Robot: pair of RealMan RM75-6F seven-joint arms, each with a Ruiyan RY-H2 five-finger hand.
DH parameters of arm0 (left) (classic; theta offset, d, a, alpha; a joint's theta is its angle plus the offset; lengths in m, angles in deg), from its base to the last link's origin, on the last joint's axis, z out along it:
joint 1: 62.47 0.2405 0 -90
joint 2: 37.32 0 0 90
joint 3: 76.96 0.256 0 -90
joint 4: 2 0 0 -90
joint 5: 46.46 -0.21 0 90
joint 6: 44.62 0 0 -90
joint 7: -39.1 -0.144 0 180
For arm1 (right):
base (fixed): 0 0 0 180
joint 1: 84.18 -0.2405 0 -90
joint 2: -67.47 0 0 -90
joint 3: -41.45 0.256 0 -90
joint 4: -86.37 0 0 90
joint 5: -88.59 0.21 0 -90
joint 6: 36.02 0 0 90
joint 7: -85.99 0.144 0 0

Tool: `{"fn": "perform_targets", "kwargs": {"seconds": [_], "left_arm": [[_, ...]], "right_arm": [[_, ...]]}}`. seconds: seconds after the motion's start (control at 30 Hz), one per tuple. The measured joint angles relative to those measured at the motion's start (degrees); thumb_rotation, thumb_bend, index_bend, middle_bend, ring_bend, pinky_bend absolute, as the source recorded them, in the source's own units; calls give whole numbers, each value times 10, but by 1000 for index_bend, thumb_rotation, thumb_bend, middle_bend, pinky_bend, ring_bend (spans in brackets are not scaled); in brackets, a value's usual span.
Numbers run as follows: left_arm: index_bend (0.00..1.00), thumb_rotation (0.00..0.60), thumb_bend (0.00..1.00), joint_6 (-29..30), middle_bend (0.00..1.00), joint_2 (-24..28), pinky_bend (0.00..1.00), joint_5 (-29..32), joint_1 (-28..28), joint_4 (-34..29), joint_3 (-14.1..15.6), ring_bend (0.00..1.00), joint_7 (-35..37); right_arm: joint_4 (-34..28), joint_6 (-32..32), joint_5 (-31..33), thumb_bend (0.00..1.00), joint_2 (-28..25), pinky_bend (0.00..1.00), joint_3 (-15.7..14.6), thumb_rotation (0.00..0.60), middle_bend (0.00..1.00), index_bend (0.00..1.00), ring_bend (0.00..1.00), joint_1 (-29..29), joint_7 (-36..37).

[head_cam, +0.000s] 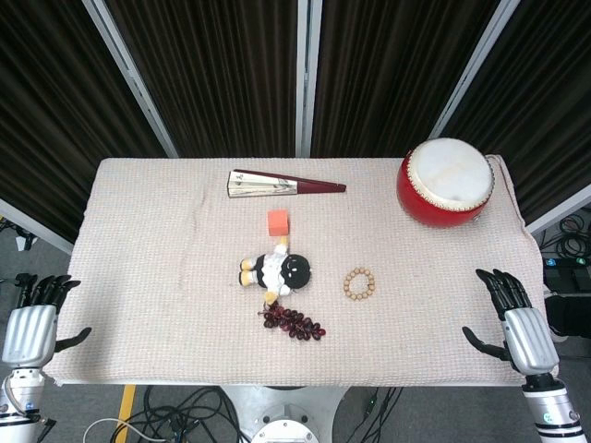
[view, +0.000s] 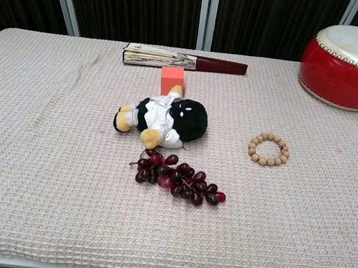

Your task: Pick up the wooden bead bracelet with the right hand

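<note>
My right hand (head_cam: 517, 325) hangs at the right edge of the table, fingers spread and pointing away from me, thumb out to the side, holding nothing. It shows only in the head view. Well apart from it, toward the middle of the cloth-covered table (head_cam: 148, 268), lies the wooden bead bracelet (head_cam: 360, 283), flat on the cloth as an open ring, touching nothing else.

Just beside the bracelet on its left is a plush toy (head_cam: 277, 271) with a black head and white body, lying on its side. In front of the toy, touching or nearly touching it, a bunch of dark red grapes (head_cam: 294, 321) lies along the cloth. Behind the toy stands a small orange block (head_cam: 278, 222), close to the toy's hand, and further back a folded fan (head_cam: 282, 185) with a dark red handle lies crosswise.

At the far right corner sits a red drum (head_cam: 445, 180) with a pale skin on top, tilted slightly toward me; I see nothing resting on it.

My left hand (head_cam: 32, 323) hovers at the table's left edge, likewise spread and empty.
</note>
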Motion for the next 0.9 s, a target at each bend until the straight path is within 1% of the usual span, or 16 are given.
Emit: {"fn": "perform_targets", "kwargs": {"seconds": [0.23,0.53,0.6,0.7,0.8,0.9], "left_arm": [[227,600,0,-5,156,-3,61,4,2,4,-3,108,-10],[227,600,0,-5,156,-1,61,3,4,5,-6,108,-3],[227,600,0,-7,156,-1,61,3,4,4,-6,108,-1],[227,600,0,-12,156,-2,61,4,2,4,-7,108,-1],[227,600,0,-17,156,-2,61,1,0,4,-6,107,0],[227,600,0,-22,156,-1,61,2,0,3,-5,108,5]], "right_arm": [[-5,3,-12,161,-1,0,2,600,93,0,0,6,-2],[-6,5,-25,162,-2,0,7,600,93,0,0,7,-1],[-6,0,-26,166,-1,0,9,600,108,0,0,4,-3],[-7,-20,-31,208,2,0,12,600,168,15,0,-10,-16],[-5,-60,-34,246,10,0,19,600,224,98,0,-36,-42],[1,-118,-30,247,29,0,30,600,269,169,0,-72,-79]]}}
